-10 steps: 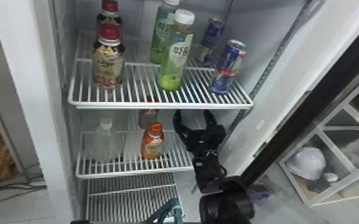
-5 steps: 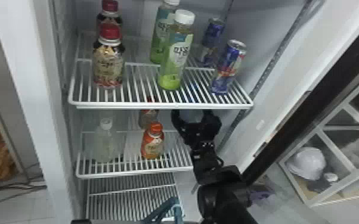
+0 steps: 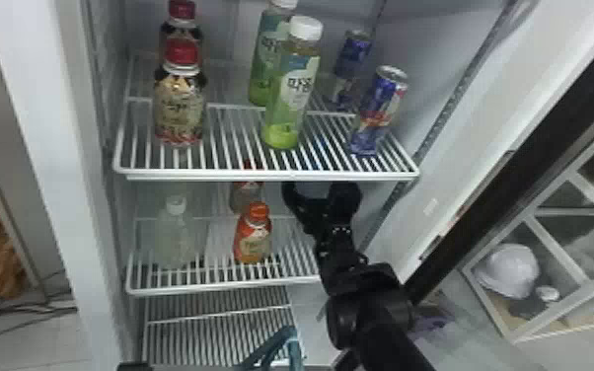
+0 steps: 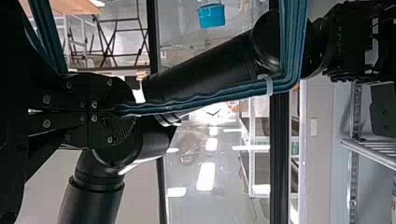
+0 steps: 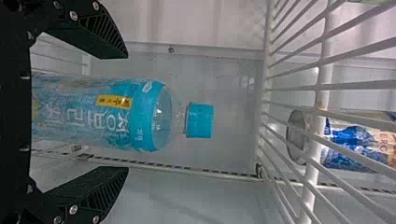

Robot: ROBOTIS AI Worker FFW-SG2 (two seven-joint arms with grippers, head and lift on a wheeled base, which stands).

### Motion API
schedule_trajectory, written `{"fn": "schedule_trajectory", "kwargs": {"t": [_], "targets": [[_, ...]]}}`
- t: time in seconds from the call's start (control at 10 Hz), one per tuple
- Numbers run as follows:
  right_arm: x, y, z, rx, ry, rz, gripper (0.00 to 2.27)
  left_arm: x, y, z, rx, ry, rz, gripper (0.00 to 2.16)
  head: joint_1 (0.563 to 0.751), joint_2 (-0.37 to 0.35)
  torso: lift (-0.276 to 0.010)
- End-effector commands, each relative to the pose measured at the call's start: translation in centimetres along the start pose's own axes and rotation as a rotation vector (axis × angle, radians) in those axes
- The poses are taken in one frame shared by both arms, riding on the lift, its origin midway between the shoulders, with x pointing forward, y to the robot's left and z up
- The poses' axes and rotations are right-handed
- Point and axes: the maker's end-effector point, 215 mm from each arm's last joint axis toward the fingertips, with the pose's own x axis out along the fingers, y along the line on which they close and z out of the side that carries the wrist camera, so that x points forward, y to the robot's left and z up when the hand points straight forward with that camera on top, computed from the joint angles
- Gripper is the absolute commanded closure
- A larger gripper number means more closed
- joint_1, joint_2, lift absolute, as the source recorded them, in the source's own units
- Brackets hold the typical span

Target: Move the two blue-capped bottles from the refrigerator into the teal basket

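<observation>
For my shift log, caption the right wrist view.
Right gripper, jaws open either side of a blue-capped bottle standing below a wire shelf.

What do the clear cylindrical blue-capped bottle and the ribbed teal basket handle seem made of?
The blue-capped bottle looks like glossy plastic: see-through, with shoulder highlights, though glass isn't excluded. The ribbed teal basket handle is probably satin moulded plastic, judging by its even colour and long grooves.

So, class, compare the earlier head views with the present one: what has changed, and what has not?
The right arm has reached deeper into the refrigerator, bringing its gripper farther under the upper shelf. It has taken hold of nothing: its fingers stand open on both sides of a blue-capped bottle. The drinks on the upper shelf and the orange-capped bottle stayed put.
</observation>
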Motion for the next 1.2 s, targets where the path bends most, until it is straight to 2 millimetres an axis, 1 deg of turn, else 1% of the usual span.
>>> {"fn": "schedule_trajectory", "kwargs": {"t": [0.0,0.2,0.3,0.4,0.5,0.6,0.7,0.9,1.1], "targets": [[0.2,0.2,0.4,0.0,-0.005,0.008,0.21,0.0,0.0,0.0,0.0,0.0,0.0,1.15,0.695,-0.35,-0.136],[0.9,0.4,0.2,-0.01,0.024,0.02,0.27,0.1,0.0,-0.1,-0.001,0.003,-0.001,1.15,0.695,-0.35,-0.136],[1.0,0.4,0.2,-0.008,0.027,0.022,0.34,0.1,0.1,-0.1,-0.003,0.003,-0.001,1.15,0.695,-0.35,-0.136],[1.0,0.5,0.1,-0.013,0.029,0.023,0.47,0.1,0.0,-0.1,-0.003,0.0,-0.004,1.15,0.695,-0.35,-0.136],[0.6,0.5,-0.2,-0.017,0.031,0.025,0.63,0.1,-0.1,-0.1,-0.004,0.0,-0.007,1.15,0.695,-0.35,-0.136],[0.1,0.4,-0.3,-0.021,0.027,0.024,0.67,0.0,-0.2,0.0,-0.003,-0.004,-0.01,1.15,0.695,-0.35,-0.136],[-0.5,0.1,-0.3,-0.025,0.013,0.021,0.67,0.0,-0.1,-0.1,-0.008,-0.004,-0.009,1.15,0.695,-0.35,-0.136],[-1.6,0.2,0.9,-0.026,-0.039,0.025,0.67,0.0,-0.1,0.0,-0.007,-0.007,-0.009,1.15,0.695,-0.35,-0.136],[-2.9,0.6,2.0,-0.037,-0.077,0.043,0.67,0.1,-0.2,-0.1,-0.01,-0.008,-0.015,1.15,0.695,-0.35,-0.136]]}}
